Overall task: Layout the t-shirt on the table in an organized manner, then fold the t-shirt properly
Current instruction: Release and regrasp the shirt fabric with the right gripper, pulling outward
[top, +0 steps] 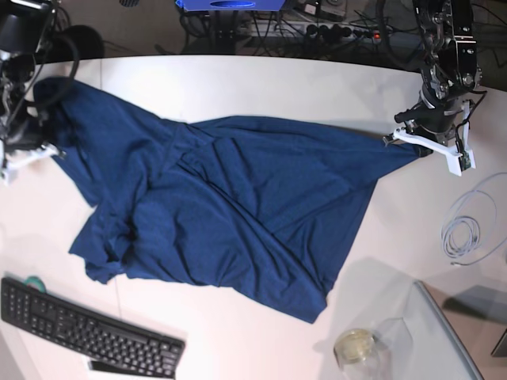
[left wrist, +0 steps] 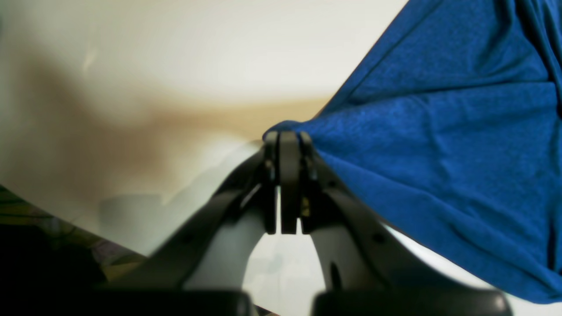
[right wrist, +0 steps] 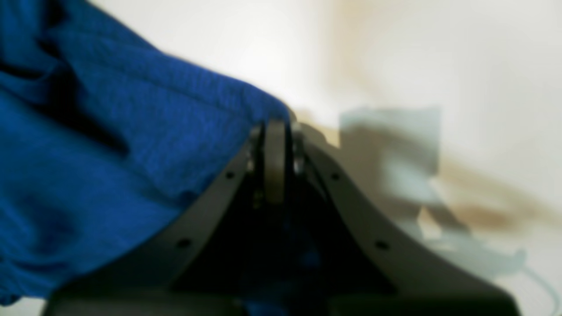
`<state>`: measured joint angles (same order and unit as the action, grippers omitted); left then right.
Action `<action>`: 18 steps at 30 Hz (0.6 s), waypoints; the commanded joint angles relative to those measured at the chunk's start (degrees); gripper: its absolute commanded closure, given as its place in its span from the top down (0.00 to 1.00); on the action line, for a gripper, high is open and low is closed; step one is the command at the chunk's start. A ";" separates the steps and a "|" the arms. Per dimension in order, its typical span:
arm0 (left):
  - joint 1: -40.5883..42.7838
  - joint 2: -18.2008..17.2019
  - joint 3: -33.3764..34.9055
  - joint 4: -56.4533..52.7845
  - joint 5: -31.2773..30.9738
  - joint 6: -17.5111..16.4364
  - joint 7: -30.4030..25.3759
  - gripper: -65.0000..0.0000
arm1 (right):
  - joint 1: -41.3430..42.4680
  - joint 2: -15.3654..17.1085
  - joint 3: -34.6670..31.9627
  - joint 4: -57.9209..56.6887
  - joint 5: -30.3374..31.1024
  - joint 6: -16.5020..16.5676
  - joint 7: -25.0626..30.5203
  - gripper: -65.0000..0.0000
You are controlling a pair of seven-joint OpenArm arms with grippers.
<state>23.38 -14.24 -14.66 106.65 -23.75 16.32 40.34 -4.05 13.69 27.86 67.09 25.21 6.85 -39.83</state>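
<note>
on the white table [top: 238,83] the navy t-shirt [top: 238,198] lies spread and rumpled across the middle of the base view, stretched between the left gripper [left wrist: 287,138] pinching a corner at the right edge and the right gripper [right wrist: 274,125] clamped on fabric at the upper left.

Rumpled t-shirt [top: 230,206] across white table [top: 238,87]

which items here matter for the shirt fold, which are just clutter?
Job:
- dark navy-blue short-sleeved fabric t-shirt, spread crumpled
- large white smooth table
- left end effector and right end effector, each shut on the shirt's edge

Lying about:
- black keyboard
- coiled white cable
- small glass jar
- glass panel
</note>
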 commanded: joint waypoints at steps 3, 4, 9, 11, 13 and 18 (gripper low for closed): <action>-0.30 -0.49 -0.33 0.91 0.49 -0.01 -1.08 0.00 | -1.79 1.12 7.09 3.02 0.15 -0.30 0.32 0.00; -0.30 -0.49 -0.33 0.91 0.49 -0.01 -1.08 0.00 | -2.41 1.21 9.55 3.20 0.15 -0.30 0.23 0.00; -0.30 -0.49 -0.33 0.91 0.49 -0.01 -1.08 0.00 | -3.73 1.56 20.36 2.84 0.06 -0.30 0.23 0.00; -0.30 -0.49 -0.25 0.91 0.49 -0.01 -1.08 0.00 | -4.08 1.56 22.47 2.93 0.06 -0.39 0.23 0.00; -0.39 -0.49 -0.25 1.00 0.49 -0.01 -1.08 0.00 | -4.08 1.47 22.91 3.20 0.06 -1.36 0.23 0.00; -0.39 -0.49 -0.07 1.00 0.49 -0.01 -1.08 0.00 | -4.43 1.12 22.47 5.92 0.06 -7.51 -1.88 0.19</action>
<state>23.18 -14.15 -14.55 106.65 -23.75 16.32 40.34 -8.88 13.43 50.26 71.81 24.84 -0.78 -42.85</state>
